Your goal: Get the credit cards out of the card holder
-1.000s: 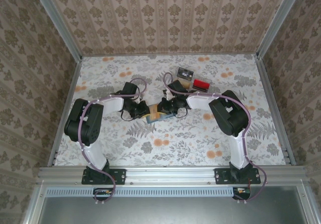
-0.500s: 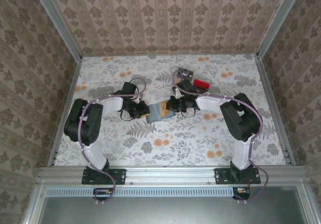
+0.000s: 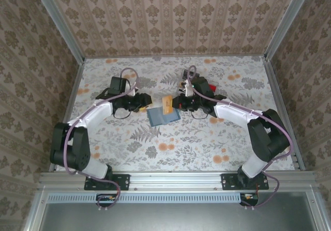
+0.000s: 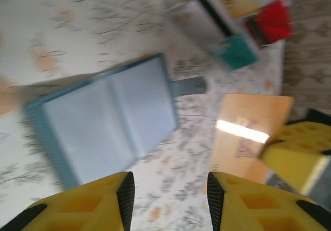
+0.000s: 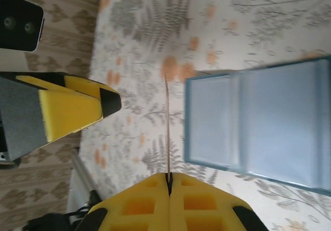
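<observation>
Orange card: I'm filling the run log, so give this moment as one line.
orange card: pinched in right gripper, out of card holder | card holder: open flat on table | left gripper: open, empty

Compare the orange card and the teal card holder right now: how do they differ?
Colour: the orange card is orange-tan; the card holder is teal-blue. Pose: the card holder lies open and flat on the table; the orange card is tilted, face up, pinched in the shut right hand. Size: the orange card is smaller than the open card holder. Both are thin, flat rectangles.
</observation>
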You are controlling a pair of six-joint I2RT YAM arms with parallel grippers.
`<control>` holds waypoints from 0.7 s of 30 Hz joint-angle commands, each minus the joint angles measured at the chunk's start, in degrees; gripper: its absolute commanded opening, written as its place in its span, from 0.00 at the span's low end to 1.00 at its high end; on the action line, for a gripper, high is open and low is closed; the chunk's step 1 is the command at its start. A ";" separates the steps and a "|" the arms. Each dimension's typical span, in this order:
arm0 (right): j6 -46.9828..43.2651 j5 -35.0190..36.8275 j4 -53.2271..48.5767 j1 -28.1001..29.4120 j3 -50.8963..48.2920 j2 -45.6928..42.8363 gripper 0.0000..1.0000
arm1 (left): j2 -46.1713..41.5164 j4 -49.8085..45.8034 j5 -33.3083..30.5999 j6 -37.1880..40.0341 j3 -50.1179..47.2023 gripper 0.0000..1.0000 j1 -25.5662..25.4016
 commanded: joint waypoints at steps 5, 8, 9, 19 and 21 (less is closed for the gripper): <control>10.85 -12.60 15.39 -0.84 -0.86 -0.81 0.00 | -3.58 11.82 11.51 -6.18 -1.39 0.51 -2.89; 16.64 -14.88 21.56 -0.89 -0.24 -0.10 0.00 | -3.42 10.77 11.59 -5.61 -0.25 0.44 -2.90; 17.61 -15.27 22.66 -0.90 0.09 -0.05 0.00 | -3.22 10.72 11.67 -5.61 -0.04 0.43 -2.84; 19.43 -16.80 23.62 -1.38 1.31 0.77 0.00 | -4.52 18.25 17.08 -9.80 -0.65 0.15 -0.86; 20.26 -17.15 24.31 -1.33 1.46 1.21 0.02 | -4.91 20.09 17.90 -11.14 -1.22 0.09 -0.60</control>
